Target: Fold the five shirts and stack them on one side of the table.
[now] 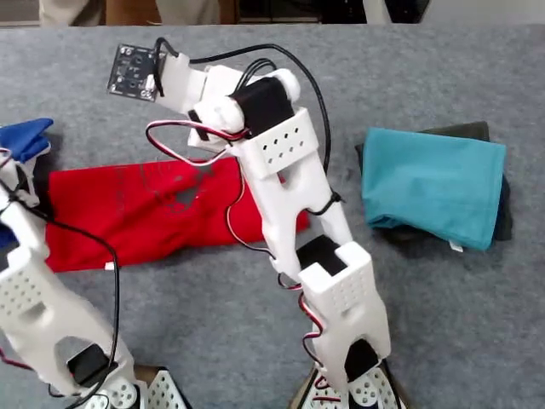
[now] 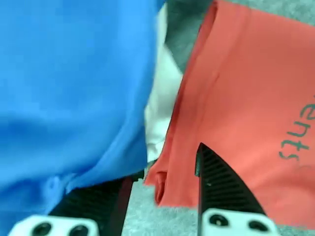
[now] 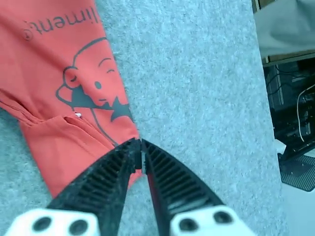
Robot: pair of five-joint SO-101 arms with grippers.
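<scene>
A red shirt (image 1: 136, 213) with a dark print lies flat on the grey table, left of centre. My right arm (image 1: 281, 170) stretches over it. My right gripper (image 3: 141, 145) is shut, its tips well above the red shirt's (image 3: 64, 83) edge; whether they pinch cloth I cannot tell. At the far left, my left gripper (image 2: 167, 164) stands open around a corner of the red shirt (image 2: 246, 98). A blue shirt (image 2: 69, 83) bunches against one finger, with white cloth (image 2: 160, 98) between blue and red. The blue shirt (image 1: 25, 136) reaches the table's left edge.
A folded teal shirt (image 1: 434, 183) rests on a folded dark shirt (image 1: 468, 132) at the right side of the table. Red and black cables (image 1: 183, 153) loop off the right arm above the red shirt. Bare grey table (image 1: 196, 324) lies between the two arm bases.
</scene>
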